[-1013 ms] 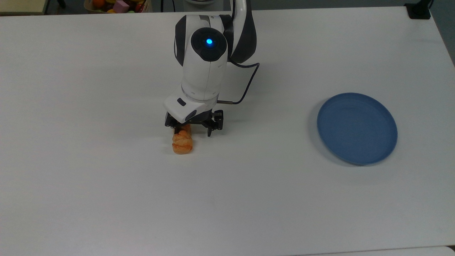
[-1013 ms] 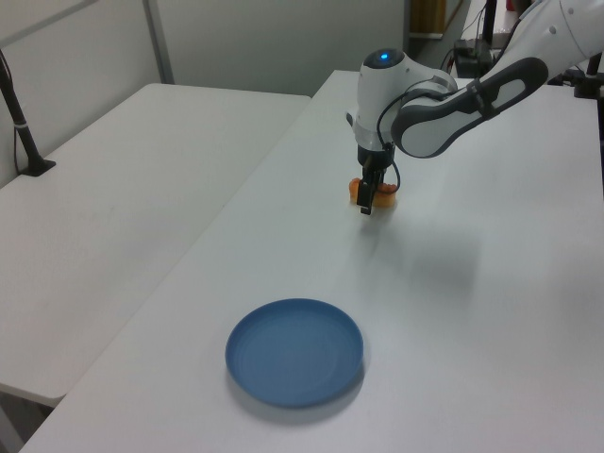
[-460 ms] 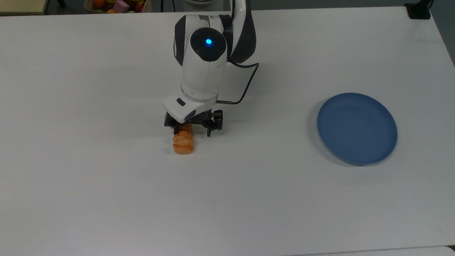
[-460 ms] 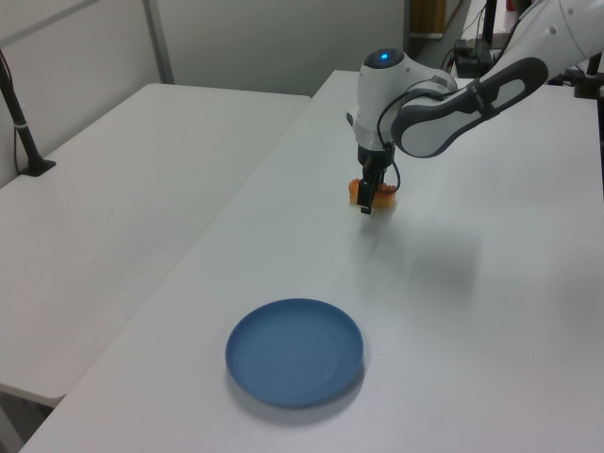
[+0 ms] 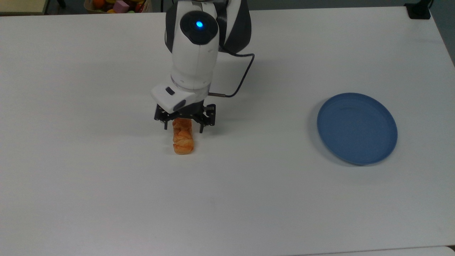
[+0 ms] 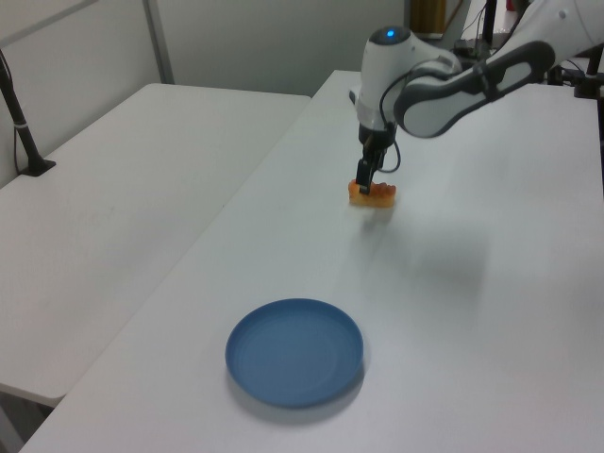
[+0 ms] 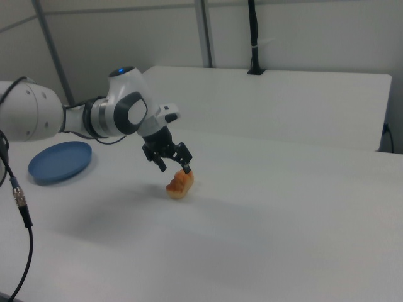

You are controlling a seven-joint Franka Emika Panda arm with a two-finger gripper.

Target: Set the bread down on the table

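Lying flat on the white worktop, the bread is resting on its own, w/ its long side running away from the arm in the top view. It is sitting well apart from the blue plate, which is at the top view's right, so I judge the placing step is practically done. The hand is hanging just above the bread's near end, released: its two fingers are standing spread on both sides of the pastry, and in the right view they are looking clear of it, not pressing. Probably the fingers are spread this way so the bread is not dragged when the arm goes up. Counting: 1 bread, 1 plate w/ nothing on it, 1 arm, 1 hand.
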